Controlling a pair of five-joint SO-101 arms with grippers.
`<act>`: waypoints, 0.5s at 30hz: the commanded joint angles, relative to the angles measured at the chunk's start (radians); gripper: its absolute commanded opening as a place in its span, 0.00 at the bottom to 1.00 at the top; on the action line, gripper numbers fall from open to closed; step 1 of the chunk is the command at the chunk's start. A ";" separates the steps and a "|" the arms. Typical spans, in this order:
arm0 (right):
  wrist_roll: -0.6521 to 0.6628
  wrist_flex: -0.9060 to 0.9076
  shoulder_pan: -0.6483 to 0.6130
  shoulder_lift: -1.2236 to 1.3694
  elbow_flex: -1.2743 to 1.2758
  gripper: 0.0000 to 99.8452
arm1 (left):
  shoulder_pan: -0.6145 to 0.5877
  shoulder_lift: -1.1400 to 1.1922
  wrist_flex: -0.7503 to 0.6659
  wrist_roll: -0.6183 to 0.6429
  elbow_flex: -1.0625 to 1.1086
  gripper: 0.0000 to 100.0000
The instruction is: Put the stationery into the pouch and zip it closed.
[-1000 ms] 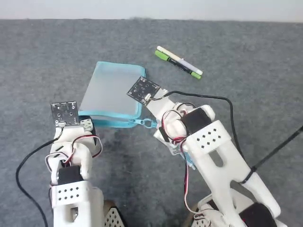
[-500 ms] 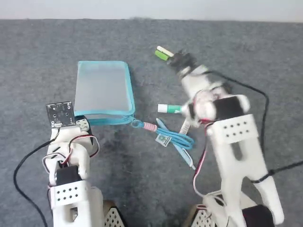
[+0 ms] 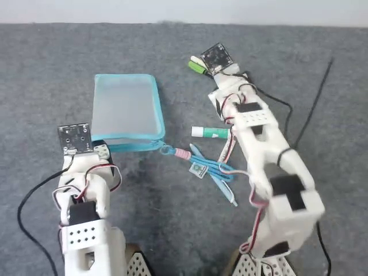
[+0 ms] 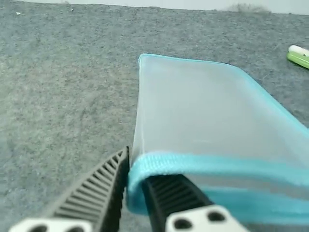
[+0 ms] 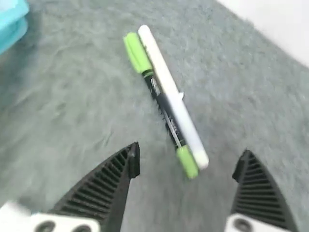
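Right gripper [image 5: 189,155] has advanced over green marker [image 5: 161,103] and white pen [image 5: 166,83] — claw spread; left gripper [image 4: 137,170] pinches pouch [image 4: 207,111] rim.

I get soft, even light from above over the grey table [image 3: 46,69], which reads matt throughout. Ahead of the left claw [image 4: 135,169] the frosted pouch [image 4: 207,111] looks bright and pale, with its teal rim between the claw's fingers [image 4: 101,188]. Ahead of the right claw [image 5: 189,153] the pens [image 5: 161,99] throw barely any shadow on the table.
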 commanded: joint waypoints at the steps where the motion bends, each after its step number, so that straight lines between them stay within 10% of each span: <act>1: -0.006 -0.071 0.048 0.077 -0.146 0.26 | 0.037 0.003 0.037 0.015 -0.068 0.01; 15: -0.006 -0.073 0.087 0.423 -0.463 0.25 | 0.055 0.002 0.055 0.012 -0.068 0.01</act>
